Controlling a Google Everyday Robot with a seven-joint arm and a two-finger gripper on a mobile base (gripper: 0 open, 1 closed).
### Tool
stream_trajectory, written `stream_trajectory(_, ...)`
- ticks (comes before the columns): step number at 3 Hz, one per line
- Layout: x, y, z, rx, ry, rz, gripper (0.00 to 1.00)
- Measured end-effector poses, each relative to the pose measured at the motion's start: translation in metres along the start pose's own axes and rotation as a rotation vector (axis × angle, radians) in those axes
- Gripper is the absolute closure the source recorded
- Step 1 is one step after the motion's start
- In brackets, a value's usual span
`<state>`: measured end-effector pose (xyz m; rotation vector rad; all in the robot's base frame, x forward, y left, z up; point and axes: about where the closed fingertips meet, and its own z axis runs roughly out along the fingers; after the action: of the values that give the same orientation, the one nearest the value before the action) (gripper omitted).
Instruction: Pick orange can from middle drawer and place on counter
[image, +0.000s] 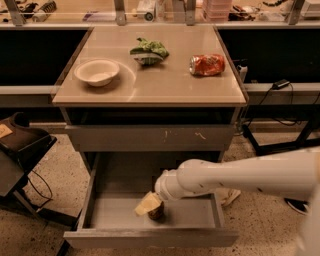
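The middle drawer (192, 214) is pulled open at the bottom of the view, with a grey floor and low walls. A small dark orange-brown can (157, 213) stands upright on its floor, left of centre. My white arm reaches in from the right. My gripper (149, 204), pale yellow at its tip, is right at the can's top and upper left side and hides that part. The beige counter (170, 87) is the cabinet's top, above the drawers.
On the counter are a white bowl (97, 72), a green crumpled bag (149, 51) and a crushed orange-red can (207, 64). A shut scratched drawer front (150, 138) sits above the open drawer. A dark seat (20, 142) stands left. A cluttered bench (150, 10) is behind.
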<state>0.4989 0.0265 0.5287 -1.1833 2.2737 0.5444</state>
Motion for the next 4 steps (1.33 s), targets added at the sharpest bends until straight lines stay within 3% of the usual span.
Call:
stream_trajectory(1, -0.005, 0.017, 0.029, -0.05, 0.026, -0.024, 0.0)
stream_trajectory(2, -0.003, 0.018, 0.04, -0.054, 0.034, -0.016, 0.0)
stream_trajectory(3, 0.014, 0.004, 0.087, -0.042, 0.076, 0.08, 0.0)
stream_trajectory(4, 0.021, 0.01, 0.11, -0.058, 0.116, 0.077, 0.0)
